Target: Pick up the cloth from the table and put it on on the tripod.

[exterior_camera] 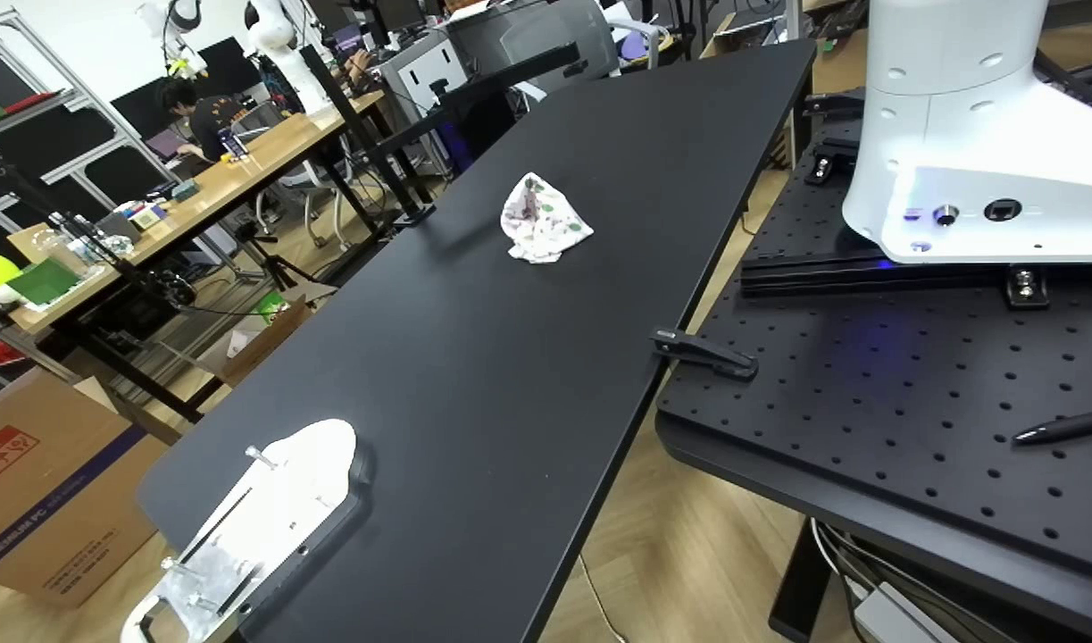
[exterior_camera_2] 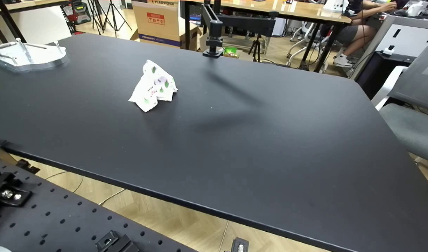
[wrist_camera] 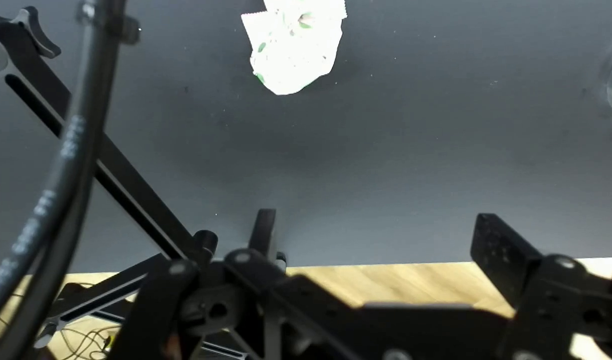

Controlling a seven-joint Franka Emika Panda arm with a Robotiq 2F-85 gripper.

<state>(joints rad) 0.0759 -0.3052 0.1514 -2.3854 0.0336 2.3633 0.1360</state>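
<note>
The cloth (exterior_camera: 546,223) is white with green and dark prints. It sits crumpled, with a raised peak, on the black table (exterior_camera: 474,375); it also shows in an exterior view (exterior_camera_2: 154,85) and at the top of the wrist view (wrist_camera: 295,50). A black jointed stand (exterior_camera: 510,82) is clamped at the table's edge, its arm reaching over the table; it shows in an exterior view (exterior_camera_2: 248,23) and at the left of the wrist view (wrist_camera: 140,195). My gripper (wrist_camera: 376,217) is open and empty, above the table and apart from the cloth. It is outside both exterior views.
A white metal plate with upright bolts (exterior_camera: 278,509) lies at one table end. The white robot base (exterior_camera: 956,134) stands on a perforated black bench beside the table. A thick black cable (wrist_camera: 65,150) crosses the left of the wrist view. Floor tripods (exterior_camera_2: 112,17) stand in the background.
</note>
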